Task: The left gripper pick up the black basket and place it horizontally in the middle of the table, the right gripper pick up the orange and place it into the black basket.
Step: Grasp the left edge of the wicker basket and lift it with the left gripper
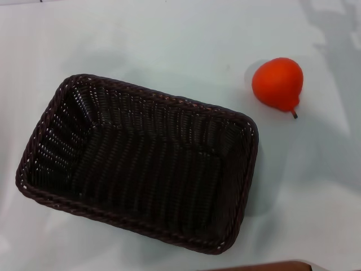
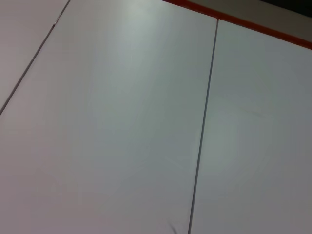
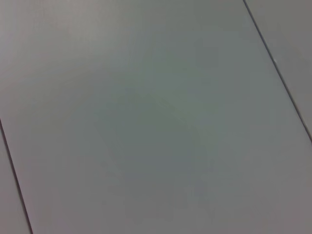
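White surface (image 1: 169, 45) is seen filling the head view, and pale panels split by thin dark seams are shown in both wrist views. Toward the left of the surface a dark woven wicker basket (image 1: 234, 186) is set at a slight slant, open side up, nothing inside it. An orange-red, pear-shaped fruit (image 1: 277, 83) with a short dark stem is laid close to the basket, beyond its far right corner. Neither pincer is shown; the left one is shut and the right one open.
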